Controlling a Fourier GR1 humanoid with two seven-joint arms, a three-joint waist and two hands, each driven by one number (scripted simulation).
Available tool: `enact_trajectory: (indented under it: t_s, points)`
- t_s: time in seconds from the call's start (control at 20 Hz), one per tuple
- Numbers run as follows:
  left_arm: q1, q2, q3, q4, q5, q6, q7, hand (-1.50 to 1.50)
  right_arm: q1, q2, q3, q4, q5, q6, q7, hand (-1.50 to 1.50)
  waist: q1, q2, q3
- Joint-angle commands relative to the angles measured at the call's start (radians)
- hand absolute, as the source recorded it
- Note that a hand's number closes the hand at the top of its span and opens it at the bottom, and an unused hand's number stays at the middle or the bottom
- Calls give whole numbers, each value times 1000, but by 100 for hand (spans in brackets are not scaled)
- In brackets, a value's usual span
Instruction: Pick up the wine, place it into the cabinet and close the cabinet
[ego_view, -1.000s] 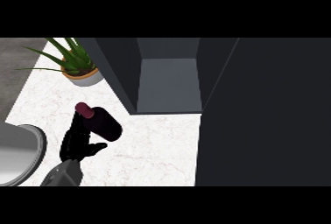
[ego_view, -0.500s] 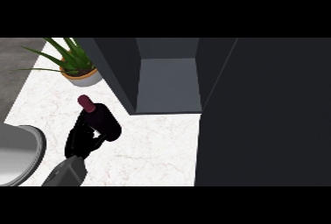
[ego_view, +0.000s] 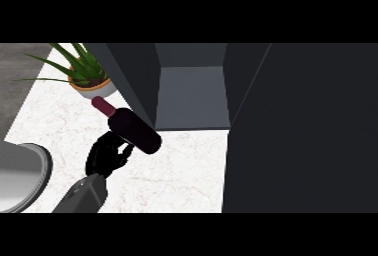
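- The left hand (ego_view: 104, 157) comes up on its grey forearm (ego_view: 80, 196) from the lower edge, left of the cabinet (ego_view: 137, 75), palm turned toward the cabinet.
- Its fingers (ego_view: 118, 150) are curled beside the lower body of the wine (ego_view: 133, 128).
- The wine is tilted, its red-capped neck pointing up and away from the cabinet, its base toward the cabinet's front edge; the dark body overlaps the cabinet's left wall.
- The cabinet stands open, nothing showing on its grey inner floor; its dark door (ego_view: 303, 130) fills the side to the right of the opening.
- A potted plant (ego_view: 90, 84) stands on the white desk (ego_view: 181, 170) just left of the cabinet; a grey round basin (ego_view: 28, 172) lies farther left.
- Compared with half a second ago, the hand and wine are closer to the cabinet's opening.
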Motion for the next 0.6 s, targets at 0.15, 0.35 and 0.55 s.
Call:
enact_trajectory:
  t_s: [0.15, 0.35, 0.55]
  points:
    - [37, 9, -70, -65, -103, 119, -202, 150, -5, -2, -11, -115, -40, -26, 75, -150, 12, -3, 1]
    - [175, 17, -143, -94, -185, 130, -326, 150, -2, -3, -16, -30, -34, 5, 5, -150, 19, -4, 2]
    - [150, 46, -173, -233, -217, 291, -220, 150, 87, -4, 11, -130, -31, -6, 31, -150, 26, -14, 4]
